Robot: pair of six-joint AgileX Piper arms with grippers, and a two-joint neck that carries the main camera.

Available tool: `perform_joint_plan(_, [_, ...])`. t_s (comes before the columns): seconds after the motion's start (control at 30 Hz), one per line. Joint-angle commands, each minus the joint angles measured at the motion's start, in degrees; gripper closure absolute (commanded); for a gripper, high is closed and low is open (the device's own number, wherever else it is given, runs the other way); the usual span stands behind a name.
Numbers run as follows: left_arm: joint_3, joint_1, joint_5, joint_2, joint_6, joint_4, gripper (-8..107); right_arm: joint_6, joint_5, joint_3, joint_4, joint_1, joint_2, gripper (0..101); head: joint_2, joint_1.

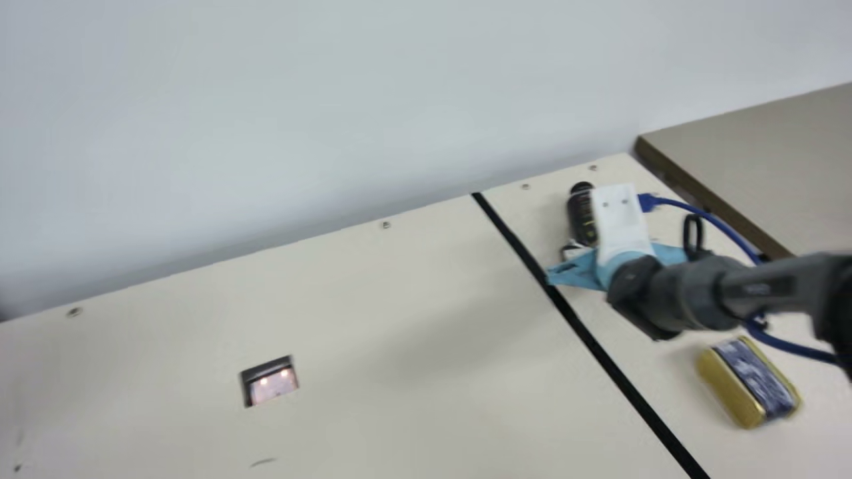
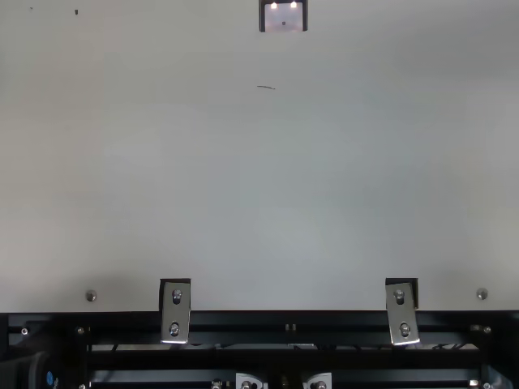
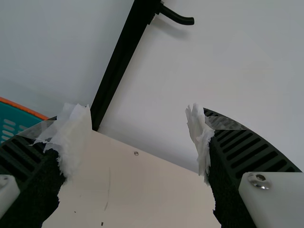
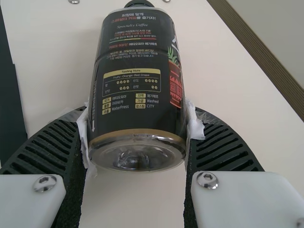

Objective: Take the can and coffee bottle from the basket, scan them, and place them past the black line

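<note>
The right claw [image 1: 578, 269] is blurred in the main view, its fingers partly covered by the white bracket [image 1: 619, 216] and blue-green parts above them. That bracket also overlaps one side of the coffee bottle [image 1: 582, 214], whose black cap and dark body show beside it. The right arm [image 1: 705, 293] is cut off by the right edge; it runs inward from there over the tabletop [image 1: 399, 319], a blue cable [image 1: 725, 229] looping alongside, with the claw at its inner end beside the bottle. In the right wrist view the claw is partly open, its two fingers pressed on either side of the bottle, the clear base toward the camera and the cap away. Whether the bottle touches the tabletop, I can't tell.

Bottle and gold can [image 1: 749, 382] are both past the black line [image 1: 599, 352], the can lying on the tabletop, its print too blurred to make out.

The left claw [image 3: 137, 118] is wide open with nothing between its paper-wrapped tips, aimed across the tabletop's edge toward the wall and a black post [image 3: 116, 66]. The basket [image 3: 16, 116], blue-green with an orange rim, is mostly cut off or behind a finger there. The top view crops the scanner window [image 2: 284, 19].
</note>
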Motion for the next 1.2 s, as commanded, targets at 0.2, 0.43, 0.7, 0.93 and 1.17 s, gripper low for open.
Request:
perform_joint_plan(0.2, [0.00,0.00,0.00,0.00,0.00,0.00,9,0.78,0.35,0.94,0.66,-0.05,-0.57,101,-8.38,-2.30])
perform_joint_plan(0.43, [0.00,0.00,0.00,0.00,0.00,0.00,9,2.77,0.84,1.23,0.33,0.05,-1.26,101,-8.38,-2.30])
perform_joint_plan(0.7, [0.00,0.00,0.00,0.00,0.00,0.00,9,3.18,0.73,1.52,0.40,0.39,-1.97,101,-8.38,-2.30])
perform_joint_plan(0.93, [0.00,0.00,0.00,0.00,0.00,0.00,9,2.65,0.33,1.42,1.24,1.00,-2.36,60,-8.38,-2.30])
perform_joint_plan(1.17, [0.00,0.00,0.00,0.00,0.00,0.00,9,1.80,-0.03,1.13,2.44,1.53,-2.41,0,-8.38,-2.30])
